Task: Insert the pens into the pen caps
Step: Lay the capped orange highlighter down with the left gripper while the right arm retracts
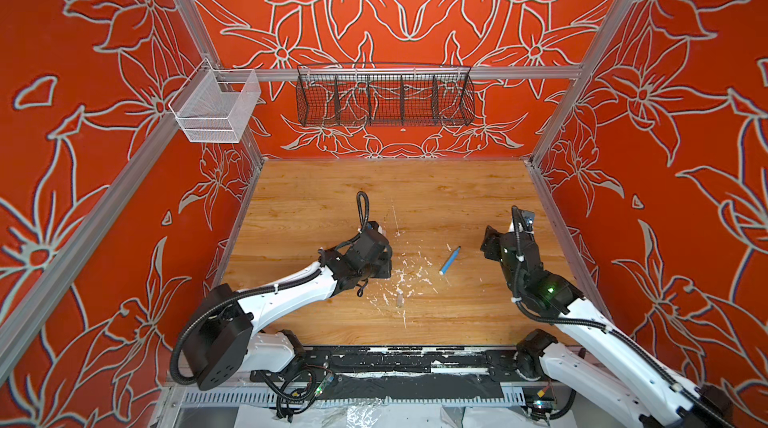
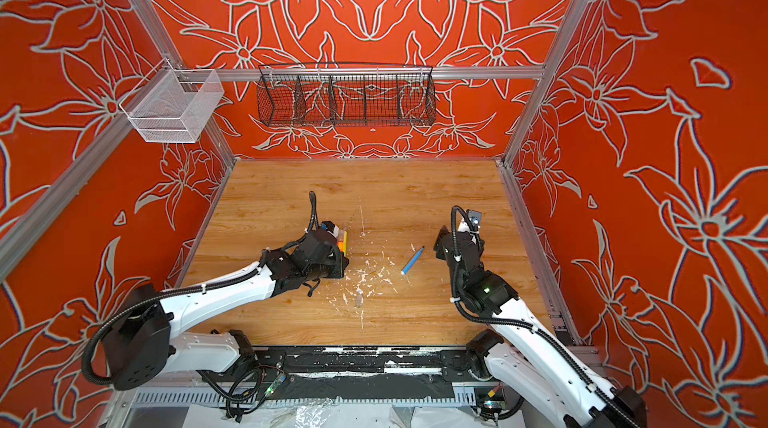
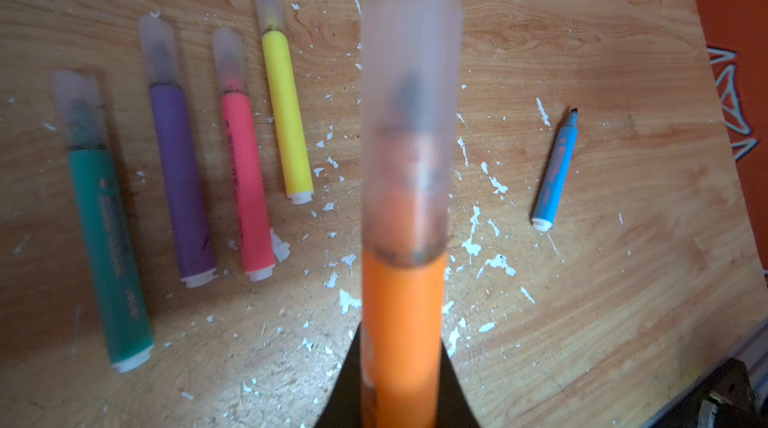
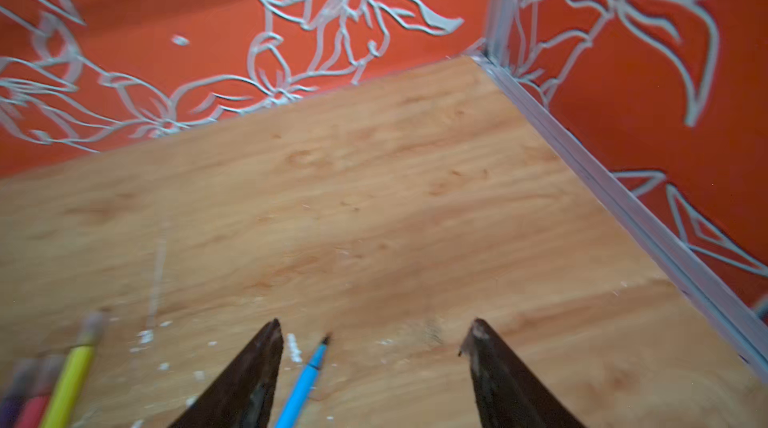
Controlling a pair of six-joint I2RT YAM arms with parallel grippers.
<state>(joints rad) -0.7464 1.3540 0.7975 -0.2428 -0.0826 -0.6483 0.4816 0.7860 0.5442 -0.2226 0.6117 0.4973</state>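
Two robot arms over a wooden counter [image 1: 395,189]; one holds a capped orange pen, and a blue pen lies bare.

The left pincer [image 3: 401,347] is shut tight on the orange pen [image 3: 401,313], whose clear cap [image 3: 411,114] is on. Below it, left of centre, a green pen [image 3: 110,247], purple pen [image 3: 180,176], pink pen [image 3: 247,185] and yellow pen [image 3: 286,114] lie side by side, all capped. The right pincer [image 4: 376,328] stands wide open and holds nothing, near the counter's right edge rail. The blue pen [image 1: 450,260] lies just left of it, uncapped, with its dark tip pointing far and right. A small loose cap [image 1: 400,300] lies nearer the front among white flecks [image 1: 409,272]. The far half of the counter is bare wood up to the red walls.
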